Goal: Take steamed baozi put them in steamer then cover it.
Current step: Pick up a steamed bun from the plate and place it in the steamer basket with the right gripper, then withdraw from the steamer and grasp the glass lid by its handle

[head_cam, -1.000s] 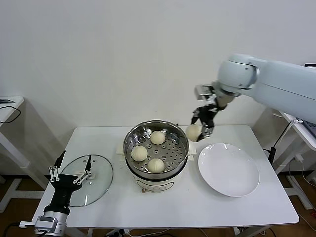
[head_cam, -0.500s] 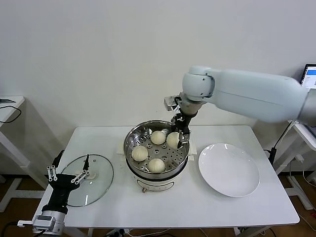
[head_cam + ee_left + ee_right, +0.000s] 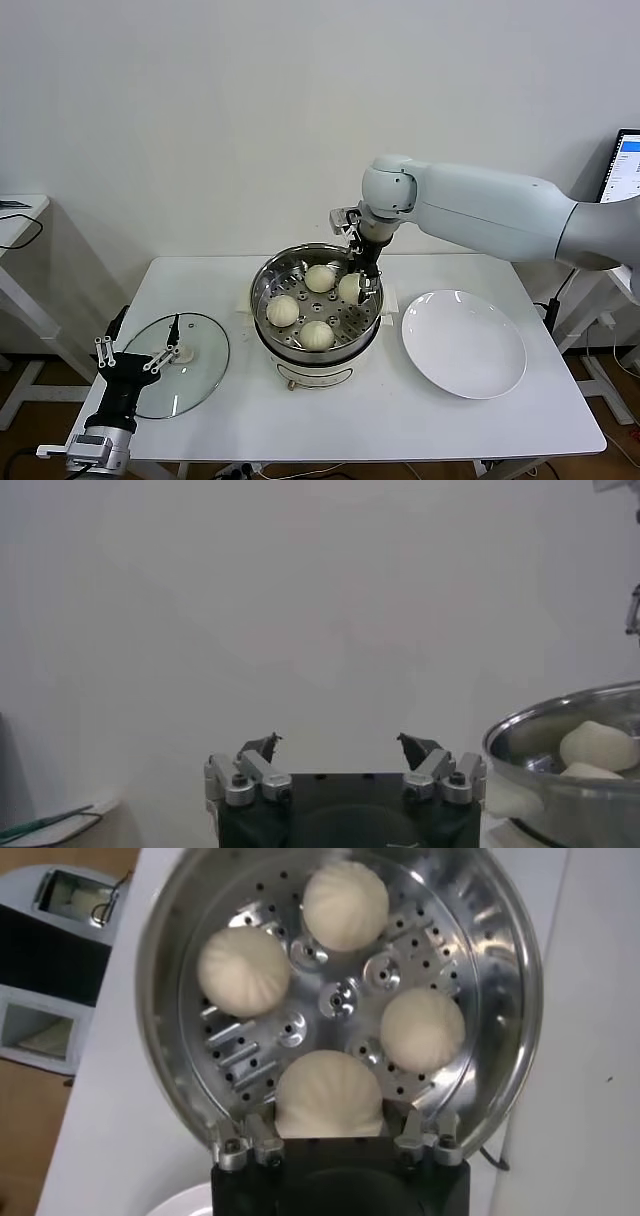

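My right gripper (image 3: 358, 283) reaches down into the steamer (image 3: 316, 297), its fingers closed around one steamed baozi (image 3: 329, 1094) at the tray's right side. Three more buns (image 3: 344, 904) sit on the perforated tray, spaced around its centre. The steamer stands mid-table on its cream base. Just to its right lies a white plate (image 3: 464, 343). To its left the glass cover (image 3: 180, 364) lies flat on the table (image 3: 330, 420). My left gripper (image 3: 135, 363) hovers over that cover, fingers spread wide, holding nothing.
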`<state>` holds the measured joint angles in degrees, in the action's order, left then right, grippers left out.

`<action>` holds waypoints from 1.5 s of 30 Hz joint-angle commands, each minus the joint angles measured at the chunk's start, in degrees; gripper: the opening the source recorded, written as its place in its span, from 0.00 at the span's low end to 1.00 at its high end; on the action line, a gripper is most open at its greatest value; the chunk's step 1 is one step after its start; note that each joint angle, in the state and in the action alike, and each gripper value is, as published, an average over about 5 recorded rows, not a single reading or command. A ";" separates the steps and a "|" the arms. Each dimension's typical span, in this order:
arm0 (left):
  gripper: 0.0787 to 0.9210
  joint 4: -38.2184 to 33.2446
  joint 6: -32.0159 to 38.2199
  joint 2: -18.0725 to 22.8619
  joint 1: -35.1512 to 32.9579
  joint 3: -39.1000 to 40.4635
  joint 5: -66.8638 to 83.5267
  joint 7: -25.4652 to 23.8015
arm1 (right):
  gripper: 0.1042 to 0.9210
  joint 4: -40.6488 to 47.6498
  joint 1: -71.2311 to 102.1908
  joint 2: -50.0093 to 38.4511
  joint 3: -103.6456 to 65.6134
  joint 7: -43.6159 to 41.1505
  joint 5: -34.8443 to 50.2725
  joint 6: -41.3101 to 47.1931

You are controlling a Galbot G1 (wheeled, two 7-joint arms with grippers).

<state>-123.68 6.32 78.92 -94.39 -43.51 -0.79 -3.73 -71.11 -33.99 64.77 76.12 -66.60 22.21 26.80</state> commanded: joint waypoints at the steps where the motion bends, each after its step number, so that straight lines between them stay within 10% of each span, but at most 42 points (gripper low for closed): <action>1: 0.88 0.24 -0.07 0.00 0.13 0.05 0.03 -0.02 | 0.74 2.89 3.64 1.45 -1.48 0.05 -2.04 -0.02; 32: 0.88 0.87 0.11 0.22 0.35 0.02 0.20 -0.21 | 0.85 4.56 5.22 3.56 -2.49 -0.45 -3.59 -0.11; 45: 0.88 0.32 -0.11 0.26 -0.01 0.11 0.13 -0.02 | 0.88 -1.45 -1.88 -8.52 -8.89 -3.14 4.67 -0.20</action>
<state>-123.20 6.31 79.17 -94.36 -43.51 -0.59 -3.83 -68.90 -32.20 63.98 70.91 -68.62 22.27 26.61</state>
